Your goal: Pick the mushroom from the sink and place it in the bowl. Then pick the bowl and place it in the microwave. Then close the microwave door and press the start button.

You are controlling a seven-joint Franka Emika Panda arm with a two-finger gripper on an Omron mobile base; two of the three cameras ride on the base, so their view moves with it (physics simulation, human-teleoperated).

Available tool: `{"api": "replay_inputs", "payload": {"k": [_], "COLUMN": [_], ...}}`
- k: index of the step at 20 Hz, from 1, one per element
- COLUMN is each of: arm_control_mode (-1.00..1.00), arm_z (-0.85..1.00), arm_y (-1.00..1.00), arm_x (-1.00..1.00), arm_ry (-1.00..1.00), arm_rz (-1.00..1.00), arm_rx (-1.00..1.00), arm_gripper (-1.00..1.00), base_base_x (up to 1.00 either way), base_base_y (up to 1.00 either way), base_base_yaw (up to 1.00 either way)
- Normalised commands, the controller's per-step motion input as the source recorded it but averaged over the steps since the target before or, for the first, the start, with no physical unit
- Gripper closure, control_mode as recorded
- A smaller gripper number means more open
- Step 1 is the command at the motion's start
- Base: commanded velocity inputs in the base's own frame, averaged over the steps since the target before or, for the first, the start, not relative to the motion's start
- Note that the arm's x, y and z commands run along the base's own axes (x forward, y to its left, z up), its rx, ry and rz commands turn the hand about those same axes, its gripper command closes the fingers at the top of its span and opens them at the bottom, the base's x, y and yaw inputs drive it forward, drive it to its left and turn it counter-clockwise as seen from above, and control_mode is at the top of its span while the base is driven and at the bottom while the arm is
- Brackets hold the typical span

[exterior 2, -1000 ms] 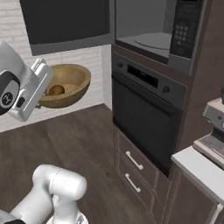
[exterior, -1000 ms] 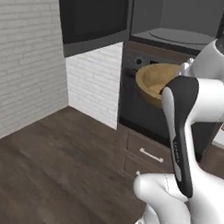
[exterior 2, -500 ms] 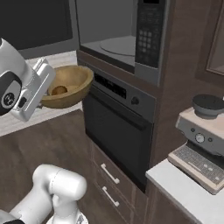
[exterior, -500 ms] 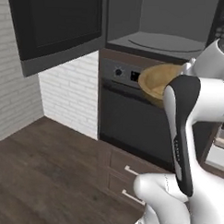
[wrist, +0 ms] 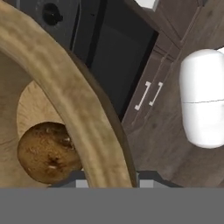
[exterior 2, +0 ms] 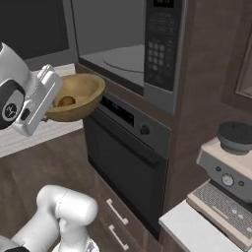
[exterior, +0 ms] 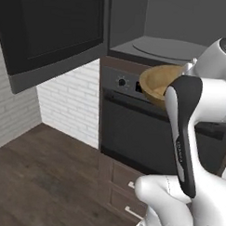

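The light-brown wooden bowl (exterior 2: pixel 78 93) hangs in the air in front of the wall oven, just below the level of the microwave (exterior 2: pixel 120 54) opening. My gripper (exterior 2: pixel 50 102) is shut on the bowl's near rim (wrist: pixel 83 113), one finger inside and one outside. The brown mushroom (wrist: pixel 46 153) lies on the bowl's bottom (exterior 2: pixel 65 102). In the left base view the bowl (exterior: pixel 158 82) shows partly behind my arm. The microwave door (exterior: pixel 53 33) stands swung open to the left. Inside, the round turntable (exterior: pixel 166 47) is bare. The keypad strip (exterior 2: pixel 162 49) sits on the right.
Under the microwave is a wall oven (exterior 2: pixel 130 165) with knobs, and drawers (exterior: pixel 123 190) below it. A coffee machine (exterior 2: pixel 229 172) stands on a counter to the right. White brick wall (exterior: pixel 73 101) and dark wood floor (exterior: pixel 42 172) lie to the left.
The whole scene has shifted as the base moved: microwave and oven now stand closer and more in front. The bowl with the mushroom stays held the same way.
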Motion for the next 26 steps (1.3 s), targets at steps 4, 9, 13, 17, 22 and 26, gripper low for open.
{"api": "replay_inputs", "payload": {"k": [4,9,13,17,22,26], "arm_control_mode": [1.00,1.00,1.00,-1.00,-1.00,-1.00], "arm_z": [0.00,0.00,0.00,0.09,0.31,0.35], "arm_y": [0.00,0.00,0.00,0.00,0.02,0.04], "arm_x": [0.00,0.00,0.00,0.10,0.14,0.35], "arm_ry": [0.00,0.00,0.00,-0.01,-0.12,-0.23], "arm_rz": [0.00,0.00,0.00,-0.05,-0.07,-0.04], "arm_rx": [0.00,0.00,0.00,0.00,0.00,0.00], "arm_gripper": [1.00,1.00,1.00,1.00,1.00,1.00], "base_base_x": [0.27,0.16,0.13,0.10,0.00,0.00], "base_base_y": [0.07,0.23,0.10,0.01,0.00,0.00], "base_base_yaw": [-0.25,-0.28,-0.21,-0.07,0.00,0.00]}}
